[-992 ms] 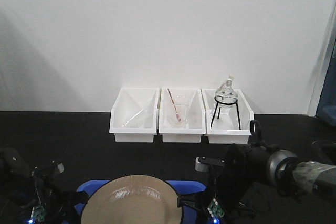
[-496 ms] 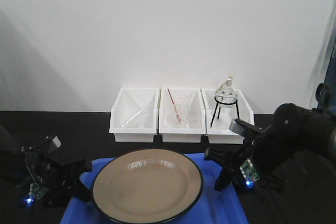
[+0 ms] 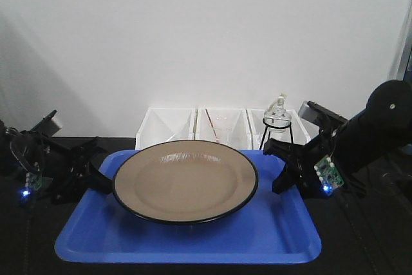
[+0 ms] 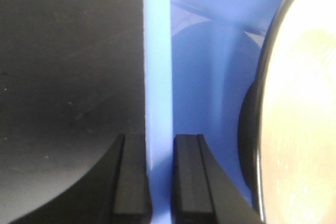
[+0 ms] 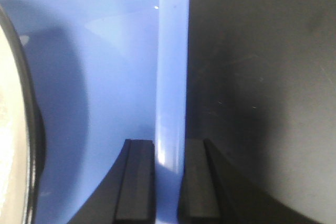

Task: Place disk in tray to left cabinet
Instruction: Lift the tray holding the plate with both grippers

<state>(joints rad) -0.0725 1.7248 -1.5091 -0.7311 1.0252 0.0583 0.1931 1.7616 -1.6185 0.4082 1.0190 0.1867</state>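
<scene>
The left claw (image 3: 95, 173) is closed on the left short rim of the blue tray (image 3: 193, 243). The tan disk (image 3: 185, 180) lies centred in it. The right claw (image 3: 283, 172) is closed on the opposite rim. The tray's long axis runs between the claws, and the cabinet is out of view.

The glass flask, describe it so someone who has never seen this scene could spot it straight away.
Against the white wall, a row of three white bins stands behind the blue tray. The flask is in the rightmost one, the only item raised on a black wire stand.
</scene>
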